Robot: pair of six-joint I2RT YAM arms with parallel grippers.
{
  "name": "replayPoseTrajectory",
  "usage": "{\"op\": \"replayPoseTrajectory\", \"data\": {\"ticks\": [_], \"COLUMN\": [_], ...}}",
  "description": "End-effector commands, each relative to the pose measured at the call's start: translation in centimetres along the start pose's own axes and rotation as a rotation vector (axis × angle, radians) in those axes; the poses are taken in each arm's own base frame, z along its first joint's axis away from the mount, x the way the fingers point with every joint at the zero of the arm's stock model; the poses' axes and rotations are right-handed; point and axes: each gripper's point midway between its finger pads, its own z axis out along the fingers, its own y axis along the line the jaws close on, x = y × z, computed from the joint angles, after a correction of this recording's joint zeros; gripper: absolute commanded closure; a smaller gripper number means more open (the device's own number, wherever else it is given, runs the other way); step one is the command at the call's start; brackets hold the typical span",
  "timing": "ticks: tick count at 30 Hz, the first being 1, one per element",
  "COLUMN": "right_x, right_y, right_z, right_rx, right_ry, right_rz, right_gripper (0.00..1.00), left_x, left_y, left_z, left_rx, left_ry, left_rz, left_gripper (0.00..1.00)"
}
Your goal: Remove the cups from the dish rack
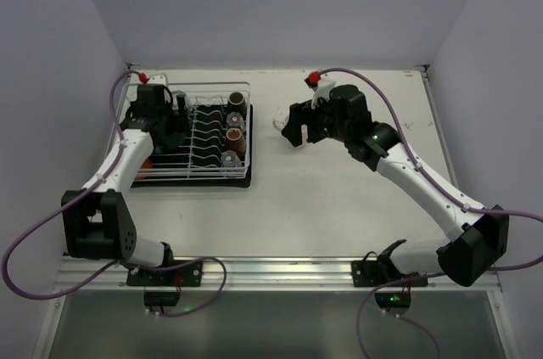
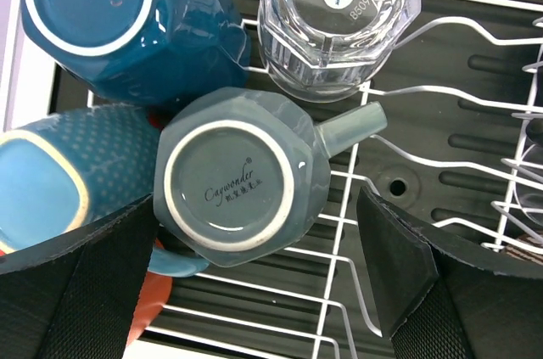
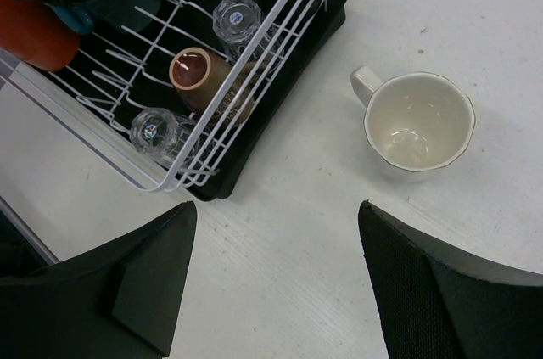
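My left gripper (image 2: 256, 206) hangs open over the left end of the dish rack (image 2: 341, 238), its pads on either side of an upturned grey mug (image 2: 233, 176) without touching it. Around that mug stand a dark blue mug (image 2: 119, 19), a light blue mug (image 2: 59, 176), a clear tumbler (image 2: 335, 11) and an orange mug (image 2: 148, 312). My right gripper (image 3: 278, 210) is open and empty above the table, right of the rack (image 3: 254, 96). A cream mug (image 3: 420, 126) stands upright on the table just beyond it. A brown cup (image 3: 199, 75) and two tumblers (image 3: 237, 15) sit in the rack's right end.
The rack (image 1: 195, 177) lies at the table's far left, with the left gripper (image 1: 165, 126) over it and the right gripper (image 1: 293, 132) a short way to its right. White walls close the table on three sides.
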Motion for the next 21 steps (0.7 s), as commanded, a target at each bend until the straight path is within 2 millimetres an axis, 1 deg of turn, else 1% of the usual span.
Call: {"op": "replayPoseTrajectory", "data": {"ticks": [1, 3, 6, 10, 11, 16, 19, 21], "right_x": [-2.0, -2.0, -1.9, -1.8, -1.8, -1.6, -1.5, -1.5], "right_y": [0.6, 0.5, 0.4, 0.1, 0.1, 0.5, 0.6, 0.6], "right_z": [-0.2, -0.3, -0.3, -0.2, -0.2, 0.1, 0.2, 0.2], "right_rx": [-0.025, -0.018, -0.010, 0.000, 0.000, -0.022, -0.028, -0.028], "right_ry": [-0.061, -0.064, -0.063, -0.061, -0.061, -0.048, -0.042, -0.042], "right_rz": [0.005, 0.005, 0.002, 0.002, 0.002, 0.004, 0.002, 0.004], "right_gripper": [0.21, 0.21, 0.21, 0.21, 0.20, 0.19, 0.18, 0.18], "left_x": [-3.0, -2.4, -2.2, -2.4, -2.2, -2.9, -2.6, -2.1], "left_y": [0.1, -0.1, -0.5, -0.2, -0.2, -0.4, 0.2, 0.2], "left_z": [-0.1, 0.7, 1.4, 1.5, 1.5, 1.6, 2.4, 3.0], "left_rx": [0.000, 0.003, 0.017, 0.002, 0.003, 0.014, -0.019, -0.025], "left_ry": [-0.073, -0.045, -0.044, -0.054, -0.053, -0.085, -0.080, -0.058], "left_rz": [0.048, 0.047, 0.039, 0.057, 0.061, 0.067, 0.077, 0.080], "left_gripper": [0.00, 0.00, 0.00, 0.00, 0.00, 0.00, 0.00, 0.00]}}
